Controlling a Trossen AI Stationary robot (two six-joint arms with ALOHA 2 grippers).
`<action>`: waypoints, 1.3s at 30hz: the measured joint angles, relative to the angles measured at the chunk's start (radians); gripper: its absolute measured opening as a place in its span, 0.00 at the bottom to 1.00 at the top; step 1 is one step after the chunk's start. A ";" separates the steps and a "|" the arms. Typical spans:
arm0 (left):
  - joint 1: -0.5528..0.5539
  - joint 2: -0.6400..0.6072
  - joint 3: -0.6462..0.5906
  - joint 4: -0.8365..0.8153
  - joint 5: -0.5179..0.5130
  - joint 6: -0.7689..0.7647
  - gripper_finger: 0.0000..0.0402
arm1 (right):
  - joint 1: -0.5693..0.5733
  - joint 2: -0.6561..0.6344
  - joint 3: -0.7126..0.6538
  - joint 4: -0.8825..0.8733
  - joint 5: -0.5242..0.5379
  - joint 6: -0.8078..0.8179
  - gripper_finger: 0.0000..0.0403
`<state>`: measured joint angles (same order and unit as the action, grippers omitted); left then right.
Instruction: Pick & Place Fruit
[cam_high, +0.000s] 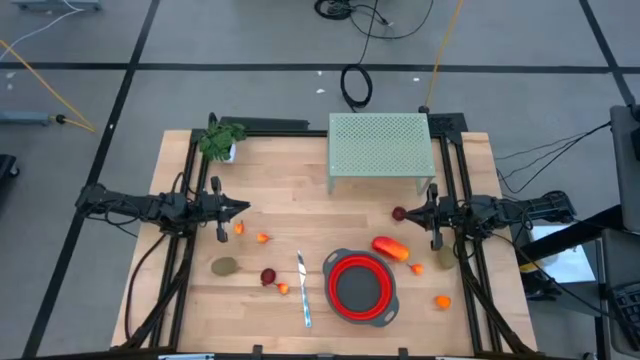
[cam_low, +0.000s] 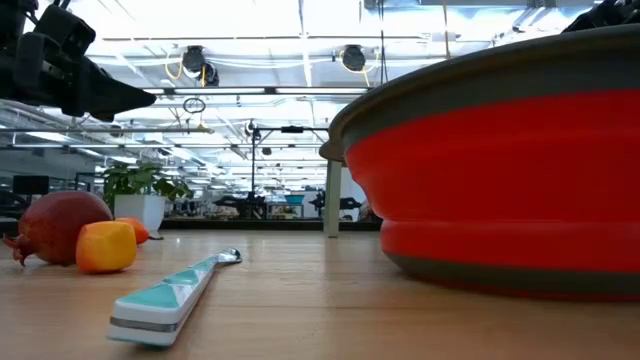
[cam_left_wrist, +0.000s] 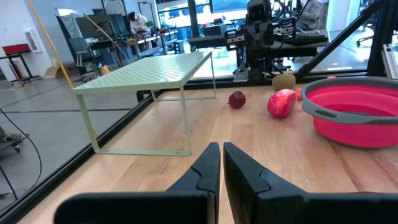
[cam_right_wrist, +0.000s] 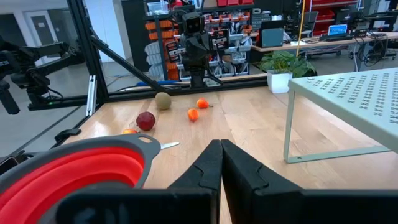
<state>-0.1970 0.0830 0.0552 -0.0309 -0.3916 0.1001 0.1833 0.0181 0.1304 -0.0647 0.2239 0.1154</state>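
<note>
Pale wooden tabletop (cam_high: 300, 190): both my pincers, left (cam_high: 243, 208) and right (cam_high: 414, 212), hover pinched shut and empty; nearest my right, a dark red ball fruit (cam_high: 398, 213) sits just ahead, so I'd spread wide first, then descend squarely over it.

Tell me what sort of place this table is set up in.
Probably a robotics lab or workshop: a wooden table framed by two robot arms, cables strewn across the floor, and long rows of workbenches under ceiling lights behind.
</note>
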 joint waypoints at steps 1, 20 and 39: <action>0.000 0.000 0.000 0.000 0.000 0.000 0.06 | 0.000 0.001 0.000 0.000 0.011 0.001 0.01; 0.000 0.000 0.000 0.000 0.000 0.000 0.06 | 0.000 0.002 0.000 0.058 0.009 0.004 0.01; 0.000 0.000 0.000 0.002 0.000 -0.005 0.06 | 0.000 0.017 0.000 0.210 0.008 0.181 0.01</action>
<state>-0.1970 0.0834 0.0551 -0.0286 -0.3917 0.0956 0.1829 0.0356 0.1307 0.1452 0.2321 0.2960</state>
